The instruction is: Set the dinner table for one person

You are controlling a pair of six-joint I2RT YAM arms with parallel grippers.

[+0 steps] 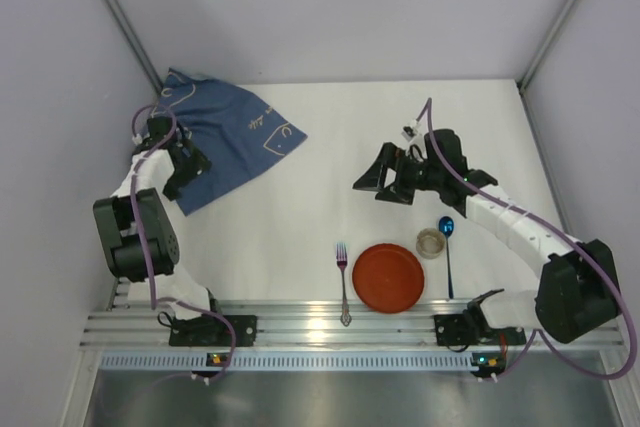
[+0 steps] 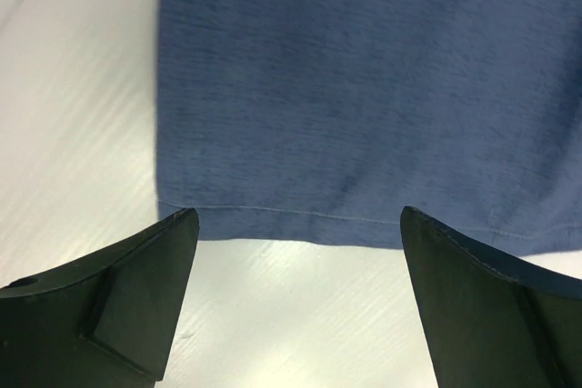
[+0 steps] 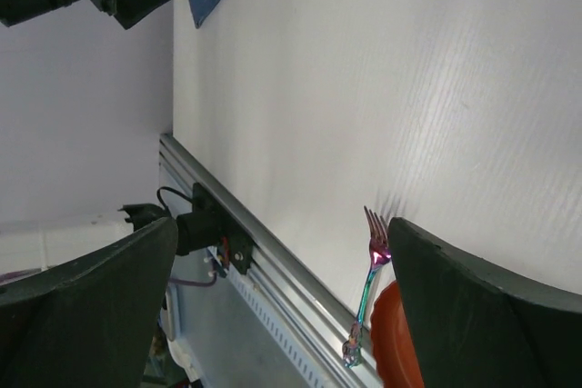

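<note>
left gripper (image 2: 298, 213) hangs wide apart, empty, over the cloth (image 2: 364, 88) hem. drop straight, pinch that edge. right gripper (image 3: 282, 223) gapes empty.

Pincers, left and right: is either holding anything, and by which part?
Nothing is held. The left pincer stands open over the blue cloth, at its hem; the right pincer is open over the table near the fork.
</note>
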